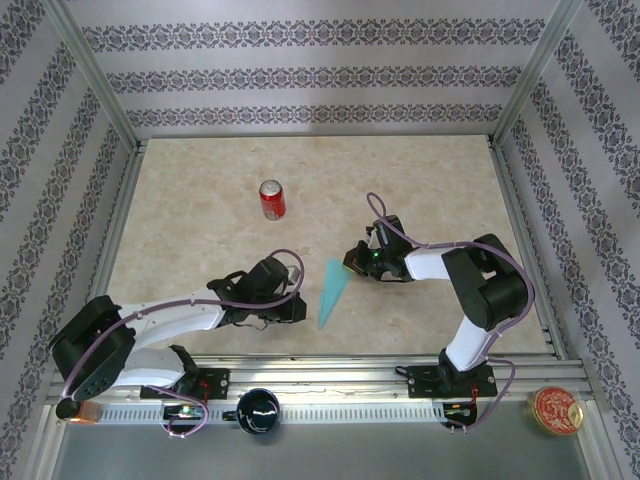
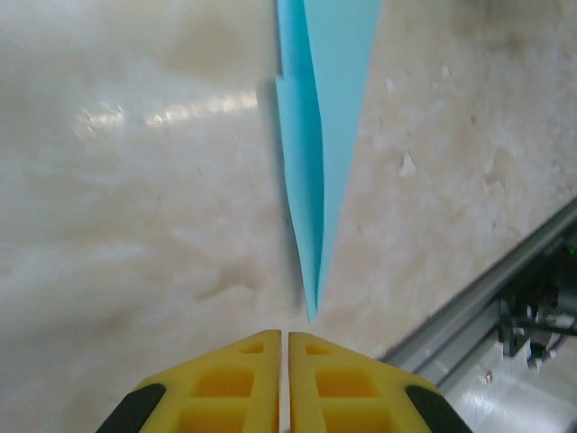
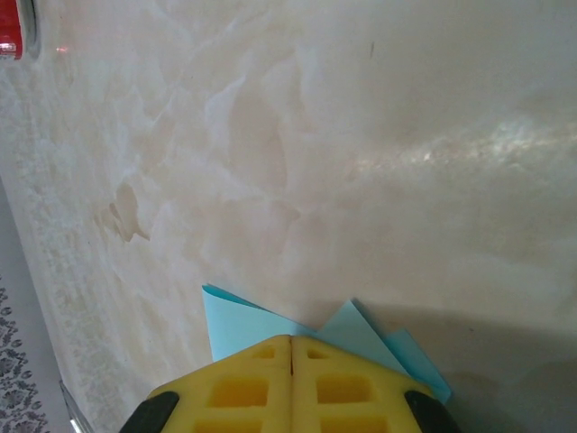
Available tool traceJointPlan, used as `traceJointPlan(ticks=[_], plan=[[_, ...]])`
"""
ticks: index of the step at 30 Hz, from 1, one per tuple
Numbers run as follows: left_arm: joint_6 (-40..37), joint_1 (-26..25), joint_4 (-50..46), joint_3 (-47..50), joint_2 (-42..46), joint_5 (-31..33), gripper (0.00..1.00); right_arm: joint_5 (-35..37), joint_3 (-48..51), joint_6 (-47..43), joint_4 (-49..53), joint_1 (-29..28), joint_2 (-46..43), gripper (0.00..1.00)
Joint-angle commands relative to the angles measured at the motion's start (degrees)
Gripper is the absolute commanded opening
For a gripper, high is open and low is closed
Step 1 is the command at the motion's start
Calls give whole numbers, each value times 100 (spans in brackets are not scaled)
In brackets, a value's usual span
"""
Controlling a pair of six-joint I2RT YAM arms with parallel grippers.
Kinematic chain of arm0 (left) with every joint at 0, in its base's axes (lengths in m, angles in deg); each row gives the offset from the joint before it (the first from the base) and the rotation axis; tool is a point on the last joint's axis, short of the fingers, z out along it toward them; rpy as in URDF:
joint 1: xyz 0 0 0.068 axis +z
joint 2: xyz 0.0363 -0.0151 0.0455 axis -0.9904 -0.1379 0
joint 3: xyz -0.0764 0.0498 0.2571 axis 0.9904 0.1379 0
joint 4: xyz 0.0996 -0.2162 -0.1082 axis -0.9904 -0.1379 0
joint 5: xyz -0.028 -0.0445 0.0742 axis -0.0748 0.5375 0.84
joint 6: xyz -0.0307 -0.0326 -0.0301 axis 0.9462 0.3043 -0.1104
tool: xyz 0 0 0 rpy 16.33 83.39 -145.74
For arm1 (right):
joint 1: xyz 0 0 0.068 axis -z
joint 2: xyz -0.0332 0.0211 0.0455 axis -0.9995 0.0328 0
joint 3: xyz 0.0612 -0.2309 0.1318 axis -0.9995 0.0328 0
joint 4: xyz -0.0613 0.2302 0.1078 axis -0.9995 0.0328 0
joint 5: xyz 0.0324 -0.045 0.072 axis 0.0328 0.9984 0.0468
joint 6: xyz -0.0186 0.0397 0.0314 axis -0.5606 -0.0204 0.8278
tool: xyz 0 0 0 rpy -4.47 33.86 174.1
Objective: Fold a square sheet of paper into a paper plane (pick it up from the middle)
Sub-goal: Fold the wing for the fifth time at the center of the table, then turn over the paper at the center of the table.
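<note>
Marble table (image 1: 180,200): outstretched left pincer (image 2: 282,336) and right pincer (image 3: 291,339), both pressed together, bracket the paper plane (image 1: 332,290).

The paper plane (image 1: 332,293) lies on the table (image 1: 200,220) between the grippers. The left gripper (image 1: 303,309) sits just beside its pointed near end, and the right gripper (image 1: 352,263) is over its wide far end. The soda can (image 1: 272,200) stands well behind, to the left.
</note>
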Motion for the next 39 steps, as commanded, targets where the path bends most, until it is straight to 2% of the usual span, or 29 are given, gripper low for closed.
traceJointPlan(ticks=[1,8,17,25,30,39], plan=[[-29,263,211,-358,-399,10,13,-229,-99,-215,484,-92,-67,10],[-22,567,536,-871,-1338,-436,14,-204,9,-272,613,-53,-1059,16],[147,592,986,-1013,-1851,-937,19,175,1000,15,770,125,-2283,19],[317,568,1197,-1024,-2087,-1266,25,16,1279,189,614,39,-2376,21],[221,563,943,-1103,-2180,-1136,29,16,1214,207,574,-7,-2327,22],[219,546,1170,-1270,-2496,-1434,29,-7,1188,233,407,-77,-2106,23]])
